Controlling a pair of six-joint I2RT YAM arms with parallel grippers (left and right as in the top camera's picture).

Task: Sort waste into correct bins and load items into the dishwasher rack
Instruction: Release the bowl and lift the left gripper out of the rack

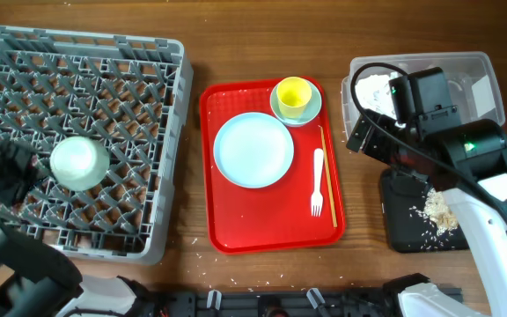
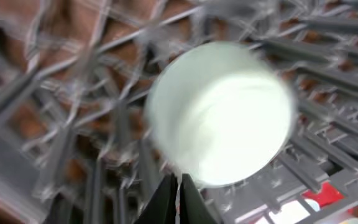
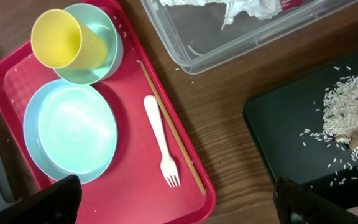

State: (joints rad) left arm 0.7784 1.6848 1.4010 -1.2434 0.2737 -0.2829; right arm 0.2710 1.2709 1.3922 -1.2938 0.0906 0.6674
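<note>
Though pale green round bowl (image 1: 79, 162) sits in grey pegged plastic rack (image 1: 130, 88), round light-blue plate (image 1: 253, 150) not yet loaded; left gripper (image 2: 178, 193) closed on nothing, right gripper (image 3: 178, 202) agape, empty.

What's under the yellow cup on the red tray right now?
A pale green bowl; the yellow cup sits inside it. The cup hides the bowl's middle, so any scraps there cannot be seen.

A brown wooden table (image 1: 262, 35) with visible grain fills the whole background.
</note>
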